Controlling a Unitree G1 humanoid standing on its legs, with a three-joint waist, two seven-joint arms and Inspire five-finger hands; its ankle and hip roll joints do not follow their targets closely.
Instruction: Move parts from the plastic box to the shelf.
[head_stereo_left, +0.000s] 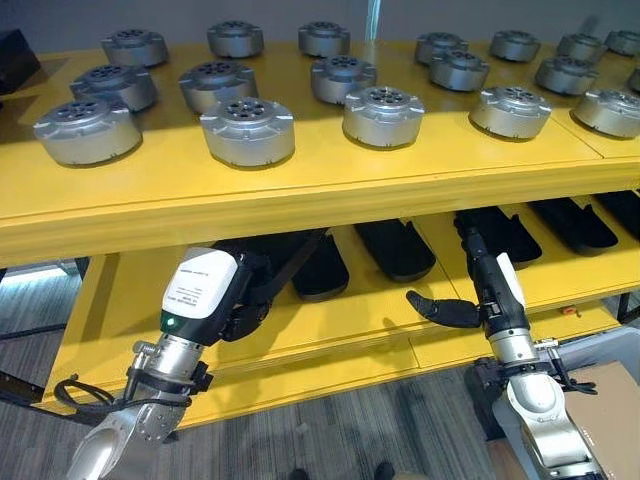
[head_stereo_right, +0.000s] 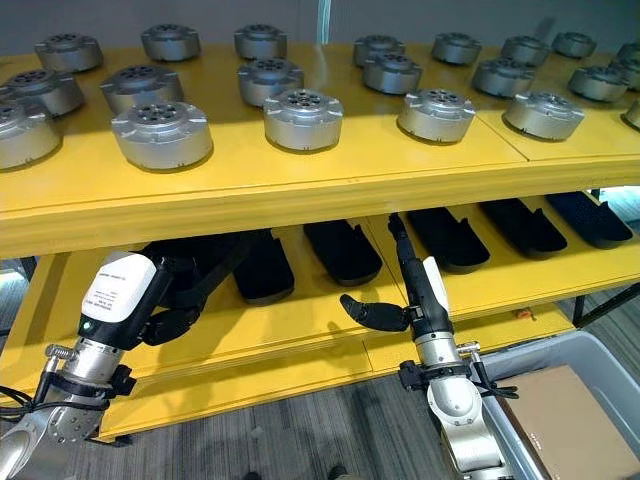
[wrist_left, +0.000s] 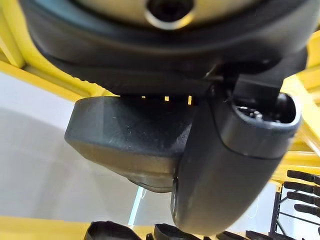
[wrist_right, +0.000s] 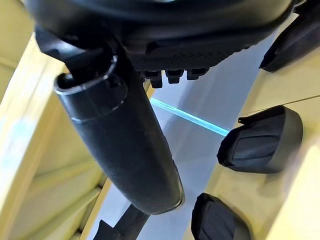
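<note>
Left eye view: the left hand (head_stereo_left: 240, 290) reaches under the yellow shelf's (head_stereo_left: 300, 185) top board, fingers curled round a black part (head_stereo_left: 300, 262) above the lower board. The right hand (head_stereo_left: 478, 275) stretches straight fingers toward another black part (head_stereo_left: 500, 232), thumb out, holding nothing. Silver round parts (head_stereo_left: 248, 130) sit on top.

Right eye view: a grey plastic box (head_stereo_right: 590, 365) sits beside the shelf, by the right arm.

Left wrist view: the left hand (wrist_left: 165, 100) hugs a black part (wrist_left: 125, 145).

Right wrist view: black parts (wrist_right: 262, 142) lie on the lower board.

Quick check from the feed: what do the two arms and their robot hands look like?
Both arms are silver-grey metal. The left robot hand is dark with a white labelled cover and a small green light. The right robot hand is dark and slim with a white side cover.
</note>
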